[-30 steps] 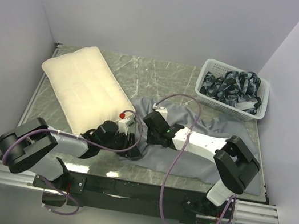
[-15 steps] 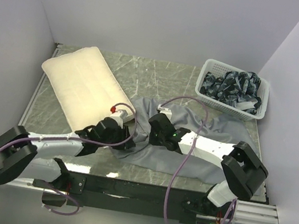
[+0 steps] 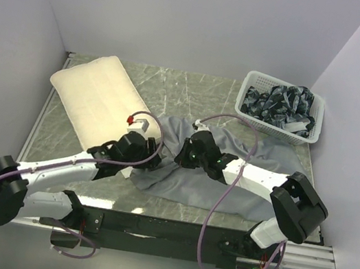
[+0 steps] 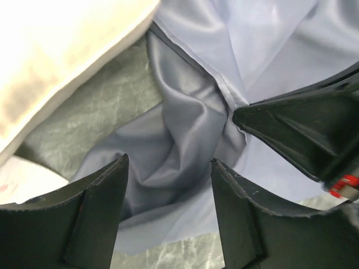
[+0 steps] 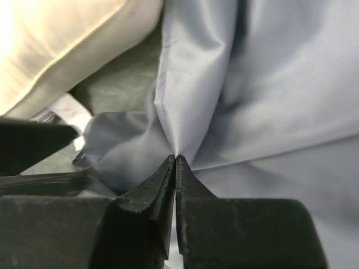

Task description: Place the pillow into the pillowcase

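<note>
Pillowcase (image 5: pixel 269 84) in right gripper (image 5: pixel 176 159) (pillow (image 5: pixel 56 45) beside)

left gripper (image 4: pixel 168 168): jaws gaping at 6 o'clock over rumpled pillowcase (image 4: pixel 185 123) | pillow (image 4: pixel 56 50): lying at 10 o'clock | right gripper (image 4: pixel 244 119): pinching pillowcase hem at 3 o'clock | table (image 4: pixel 84 120): showing at 9 o'clock

pillow (image 4: pixel 61 50) washed out, cut off at top left.

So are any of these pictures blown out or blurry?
Left wrist view: the pillow glares nearly white, its weave lost. Right wrist view: the pillow is blown out too, while the pillowcase folds look sharp. Top view: evenly lit, save small blown-out patches on the table's front edge.
</note>
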Controlling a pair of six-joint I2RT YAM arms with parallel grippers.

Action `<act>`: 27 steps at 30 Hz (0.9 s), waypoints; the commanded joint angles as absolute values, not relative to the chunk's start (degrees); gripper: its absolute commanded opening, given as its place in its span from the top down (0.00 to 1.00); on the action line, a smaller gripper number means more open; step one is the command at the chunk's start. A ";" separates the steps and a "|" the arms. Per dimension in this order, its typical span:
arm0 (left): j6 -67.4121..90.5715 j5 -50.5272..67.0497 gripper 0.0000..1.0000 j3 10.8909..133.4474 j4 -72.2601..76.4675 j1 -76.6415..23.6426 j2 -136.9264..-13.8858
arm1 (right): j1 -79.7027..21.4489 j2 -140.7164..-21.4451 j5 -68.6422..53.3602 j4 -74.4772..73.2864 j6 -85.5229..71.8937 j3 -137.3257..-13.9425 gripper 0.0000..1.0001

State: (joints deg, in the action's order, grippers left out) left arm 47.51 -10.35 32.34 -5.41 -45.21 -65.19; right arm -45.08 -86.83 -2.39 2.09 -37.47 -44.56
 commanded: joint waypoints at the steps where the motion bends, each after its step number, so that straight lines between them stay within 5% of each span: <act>1: 41.31 -5.63 0.33 35.33 -3.00 -45.35 -69.16 | -44.82 -87.01 -6.06 7.29 -37.79 -44.39 0.90; 8: 39.46 -4.66 0.35 36.12 -0.88 -45.35 -76.55 | -44.82 -87.45 -6.24 6.77 -37.18 -43.95 0.92; 12: 42.18 -8.69 0.86 35.86 -2.19 -45.35 -79.62 | -44.74 -86.93 -2.56 3.44 -37.35 -43.16 1.00; 14: 45.08 -13.69 0.99 36.03 -5.77 -45.18 -80.15 | -44.65 -86.05 -0.09 0.71 -37.79 -42.63 1.00; 27: 56.08 -17.41 0.99 25.14 -9.67 -39.02 -69.17 | -42.36 -74.72 10.90 -4.57 -40.69 -32.52 1.00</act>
